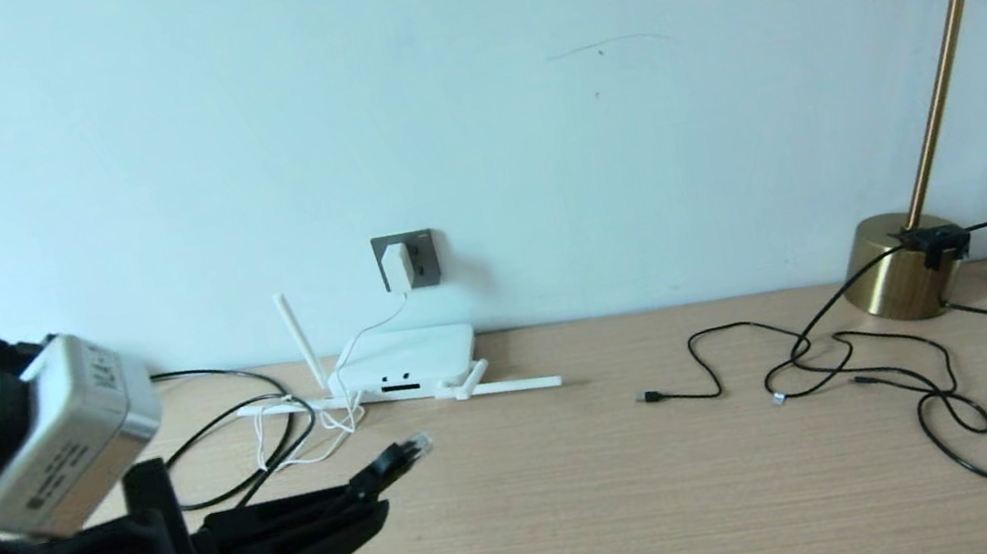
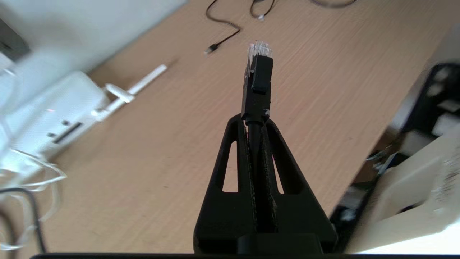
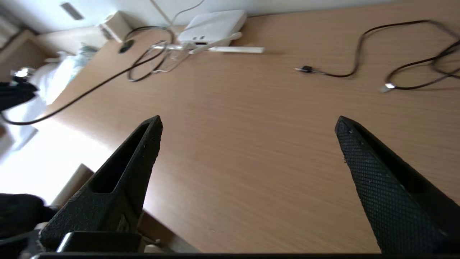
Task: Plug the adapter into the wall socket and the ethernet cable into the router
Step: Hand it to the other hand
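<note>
The ethernet cable (image 2: 257, 77) was pinched between the two black fingers (image 2: 230, 169) of the left gripper (image 2: 256, 126). Its clear plug stuck out past the fingertips, and the fingers were squeezed tight on the black part just behind the plug. In the head view the plug (image 1: 412, 448) pointed toward 2 o'clock, up above the table (image 1: 594, 503) and apart from the router (image 1: 406, 358). The router lay at about 12 o'clock from the plug, flat on the table against the wall. One of its antennas stood up and another lay flat on the table.

The adapter (image 1: 396, 267) was already sitting in the wall socket (image 1: 419, 258), at 12 o'clock from the router. Its thin white cord (image 1: 362, 336) hung down to the router.

The right gripper (image 3: 248, 122) hung over bare table with its fingers spread wide and nothing between them. In the head view only a grey bit of it showed, at the 4 o'clock edge.

Thin black cables (image 1: 833, 359) lay in loops at 3 o'clock from the router, near a gold lamp (image 1: 900, 276). The lamp's top was cut off by the edge. The left arm hid the rest of the ethernet cable near the gripper, and the router looked blurry in the left wrist view.
</note>
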{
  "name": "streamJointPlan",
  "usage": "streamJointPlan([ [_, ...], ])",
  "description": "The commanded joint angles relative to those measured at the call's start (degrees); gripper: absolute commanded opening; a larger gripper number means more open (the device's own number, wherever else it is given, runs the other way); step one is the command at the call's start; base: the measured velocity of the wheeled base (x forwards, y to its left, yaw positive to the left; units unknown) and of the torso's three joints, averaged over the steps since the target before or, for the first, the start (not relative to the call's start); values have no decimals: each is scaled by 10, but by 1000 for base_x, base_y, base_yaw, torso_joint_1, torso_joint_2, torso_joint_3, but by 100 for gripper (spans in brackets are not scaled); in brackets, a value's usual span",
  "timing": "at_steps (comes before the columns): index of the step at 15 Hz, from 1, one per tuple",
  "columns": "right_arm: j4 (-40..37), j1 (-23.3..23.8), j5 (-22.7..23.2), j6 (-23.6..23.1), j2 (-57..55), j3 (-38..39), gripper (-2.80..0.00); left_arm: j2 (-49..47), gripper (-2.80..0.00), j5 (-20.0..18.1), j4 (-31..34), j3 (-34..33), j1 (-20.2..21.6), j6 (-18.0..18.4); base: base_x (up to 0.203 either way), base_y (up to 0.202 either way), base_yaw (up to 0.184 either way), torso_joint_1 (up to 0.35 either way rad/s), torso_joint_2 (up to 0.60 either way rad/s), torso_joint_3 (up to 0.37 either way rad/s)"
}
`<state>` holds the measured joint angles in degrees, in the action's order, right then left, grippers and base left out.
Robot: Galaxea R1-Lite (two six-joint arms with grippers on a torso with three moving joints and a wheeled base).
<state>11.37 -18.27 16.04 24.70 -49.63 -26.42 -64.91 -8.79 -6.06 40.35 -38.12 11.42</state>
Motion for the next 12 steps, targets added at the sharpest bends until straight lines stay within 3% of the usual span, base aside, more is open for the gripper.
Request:
streamJointPlan([
  [1,-1,-2,44,41,-72,-34,0,0,-280,26,-8,-24,0,128,0,0,0,0,0,0],
  [3,-14,-4,143,155,-166,-105,0,-1,-280,60,-59,-68,1,278,0,0,0,0,0,0],
  [4,-19,-10,206,214,-213,-140,0,-4,-280,68,-108,-88,1,328,0,0,0,0,0,0],
  [6,-26,-30,309,314,-295,-204,0,-20,-280,73,-174,-94,1,349,0,0,0,0,0,0],
  [8,-29,-58,354,383,-368,-261,0,-28,-280,73,-203,-93,1,377,0,0,0,0,0,0],
  [9,-30,-76,364,400,-396,-285,-280,-29,-280,73,-204,-93,0,379,0,0,0,0,0,0],
  [10,-31,-93,370,415,-417,-312,-280,-32,-280,73,-204,-92,0,386,0,0,0,0,0,0],
  [12,-31,-119,380,454,-441,-352,-280,-34,-280,74,-206,-92,-1,433,0,0,0,0,0,0],
])
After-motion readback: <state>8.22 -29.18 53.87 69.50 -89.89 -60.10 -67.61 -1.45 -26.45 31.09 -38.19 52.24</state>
